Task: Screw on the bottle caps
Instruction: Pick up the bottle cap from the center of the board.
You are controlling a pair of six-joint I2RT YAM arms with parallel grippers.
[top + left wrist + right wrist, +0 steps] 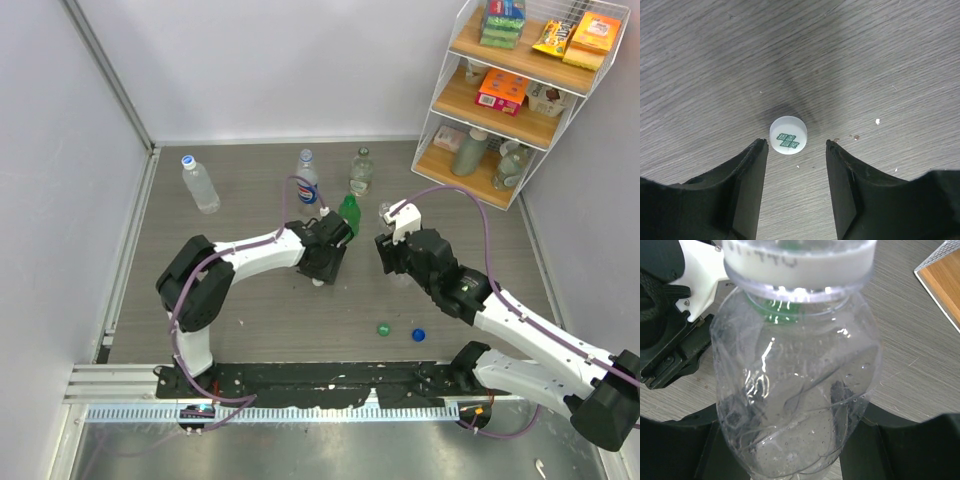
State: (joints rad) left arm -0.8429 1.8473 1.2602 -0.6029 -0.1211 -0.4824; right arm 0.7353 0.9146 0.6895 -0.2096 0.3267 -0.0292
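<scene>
My left gripper (795, 145) stands open, with the white cap (787, 135) on the desk (900, 50) just before its fingertips, untouched. My right gripper (392, 252) clamps the clear bottle (795, 390), arm reaching forward.

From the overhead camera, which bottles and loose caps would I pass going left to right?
In order: blue-capped clear bottle → cola-label bottle → green bottle → green cap → blue cap.

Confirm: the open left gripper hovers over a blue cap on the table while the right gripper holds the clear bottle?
Wrong on the colour: the left wrist view shows the cap under the open left gripper is white with green print, not blue. The right gripper does hold the clear bottle.
</scene>
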